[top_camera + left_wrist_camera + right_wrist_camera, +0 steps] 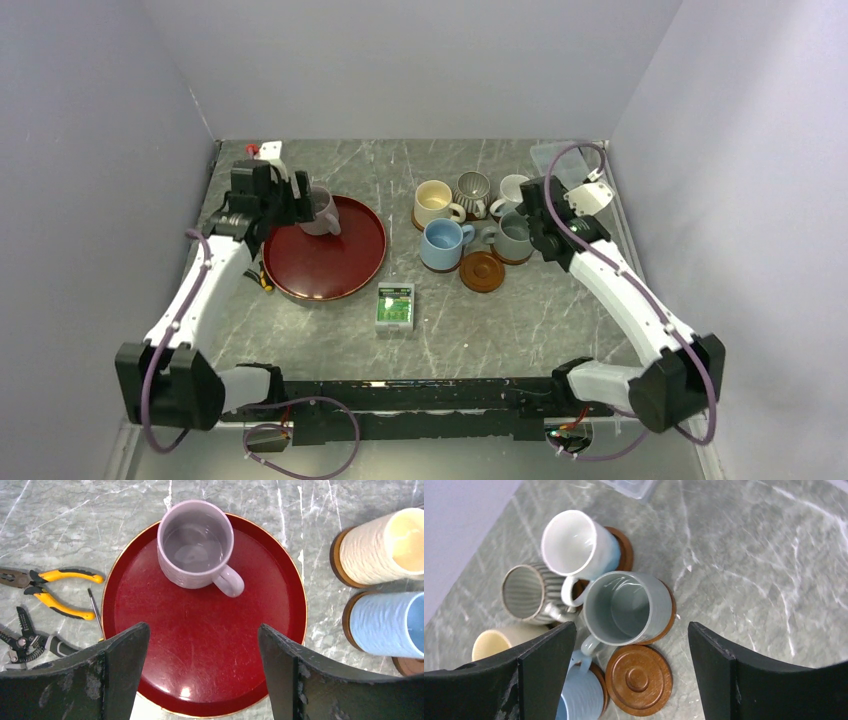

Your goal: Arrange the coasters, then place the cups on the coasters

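A mauve-pink cup (196,544) stands upright at the far side of the dark-red tray (200,645). My left gripper (202,632) hovers open just short of it, nothing between its fingers. At the right, the cream (433,200), striped (472,189), white (512,190), light blue (441,243) and grey-green (626,607) cups stand clustered on coasters. One coaster (639,680) lies bare beside the grey-green cup. My right gripper (631,626) is open above the grey-green cup, not touching it.
A green-and-white box (394,306) lies in front of the tray. Yellow-handled pliers (55,590) and a wire stripper (25,640) lie left of the tray. A clear plastic container (560,160) sits at the back right corner. Walls enclose three sides.
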You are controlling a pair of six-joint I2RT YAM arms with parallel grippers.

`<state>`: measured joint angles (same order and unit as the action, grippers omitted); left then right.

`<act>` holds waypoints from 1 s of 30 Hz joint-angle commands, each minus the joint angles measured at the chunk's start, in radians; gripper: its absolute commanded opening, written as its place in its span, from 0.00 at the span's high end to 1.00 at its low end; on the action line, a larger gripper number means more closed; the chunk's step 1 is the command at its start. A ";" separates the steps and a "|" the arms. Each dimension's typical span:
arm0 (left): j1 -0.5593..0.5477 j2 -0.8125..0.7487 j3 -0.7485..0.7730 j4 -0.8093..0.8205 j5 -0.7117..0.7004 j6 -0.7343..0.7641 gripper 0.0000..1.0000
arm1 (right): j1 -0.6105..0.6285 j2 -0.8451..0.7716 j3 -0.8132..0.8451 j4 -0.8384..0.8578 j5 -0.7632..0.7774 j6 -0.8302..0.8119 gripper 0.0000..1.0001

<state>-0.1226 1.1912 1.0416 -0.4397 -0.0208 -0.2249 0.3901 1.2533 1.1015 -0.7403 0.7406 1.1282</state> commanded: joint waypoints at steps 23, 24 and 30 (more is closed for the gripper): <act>0.146 0.673 0.539 -0.112 0.441 0.757 0.28 | 0.001 -0.323 -0.266 0.500 -0.530 -0.563 0.00; 0.147 0.694 0.561 -0.122 0.444 0.767 0.29 | 0.001 -0.326 -0.268 0.498 -0.529 -0.563 0.00; 0.146 0.800 0.659 -0.173 0.470 0.800 0.38 | 0.001 -0.325 -0.269 0.483 -0.525 -0.567 0.00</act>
<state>0.0246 1.9484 1.6131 -0.5674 0.3851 0.5182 0.3897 0.9436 0.8345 -0.2695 0.2214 0.5789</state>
